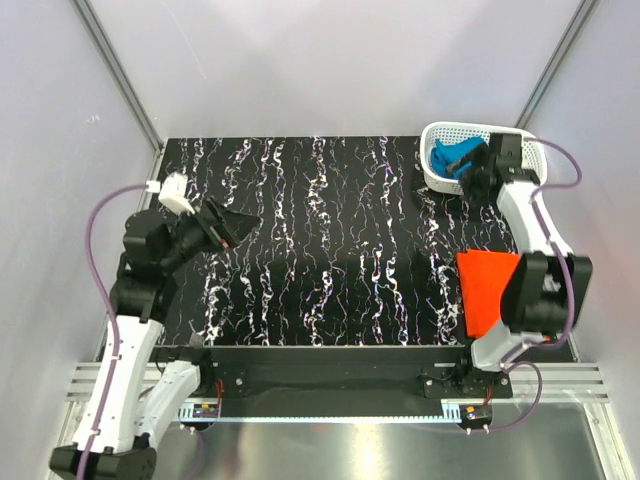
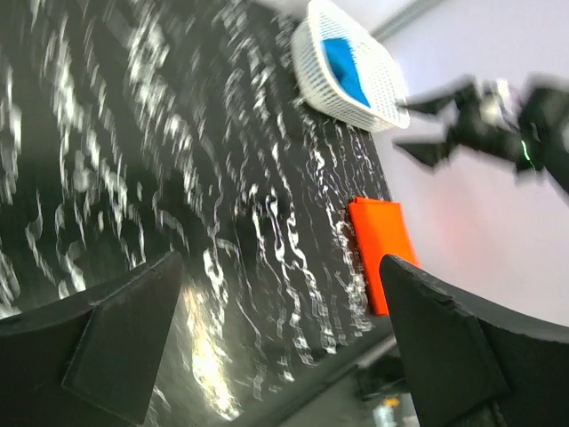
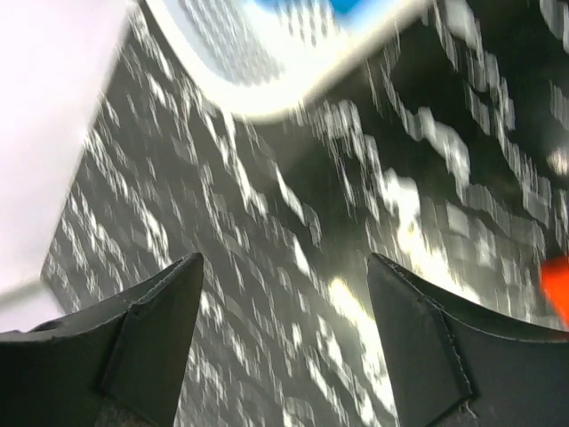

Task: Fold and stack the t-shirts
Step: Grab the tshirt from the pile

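Note:
The orange-red t-shirt (image 1: pixel 487 288) lies folded flat at the table's right front, partly under my right arm; it also shows in the left wrist view (image 2: pixel 382 249). The blue t-shirt (image 1: pixel 455 157) sits crumpled in the white basket (image 1: pixel 437 135) at the back right, and shows in the left wrist view (image 2: pixel 345 64). My right gripper (image 1: pixel 470 180) is open and empty, held just in front of the basket. My left gripper (image 1: pixel 238 226) is open and empty above the table's left side, pointing right.
The black marbled table (image 1: pixel 320 240) is bordered by white walls at left, back and right. The basket's rim shows blurred in the right wrist view (image 3: pixel 293 80). My right arm's elbow (image 1: pixel 545 290) hangs over the orange-red t-shirt.

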You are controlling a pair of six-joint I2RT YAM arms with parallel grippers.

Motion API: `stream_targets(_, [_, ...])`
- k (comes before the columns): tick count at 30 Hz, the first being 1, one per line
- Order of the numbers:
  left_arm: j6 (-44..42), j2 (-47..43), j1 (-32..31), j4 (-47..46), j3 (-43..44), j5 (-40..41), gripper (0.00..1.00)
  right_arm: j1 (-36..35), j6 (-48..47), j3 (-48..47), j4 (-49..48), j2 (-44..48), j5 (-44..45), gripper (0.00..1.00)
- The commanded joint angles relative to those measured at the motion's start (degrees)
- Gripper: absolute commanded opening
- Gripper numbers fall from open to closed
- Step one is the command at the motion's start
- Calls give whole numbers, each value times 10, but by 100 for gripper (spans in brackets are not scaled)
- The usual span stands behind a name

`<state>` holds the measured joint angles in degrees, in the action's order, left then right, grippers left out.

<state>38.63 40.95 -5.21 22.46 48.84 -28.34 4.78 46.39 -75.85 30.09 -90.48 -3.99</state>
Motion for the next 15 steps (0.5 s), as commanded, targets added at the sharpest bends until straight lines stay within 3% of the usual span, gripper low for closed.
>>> stream_targets(1, [-119, 36, -32, 20, 62, 28, 99, 12, -51, -126, -7, -91, 73, 81])
stream_targets(8, [-207, 66, -38, 62, 113, 116, 99, 29, -143, -368, -17, -298, 141, 83])
stream_targets(15, [-248, 73, -37, 94, 123, 162, 99, 33, -140, -498, -19, -474, 119, 77])
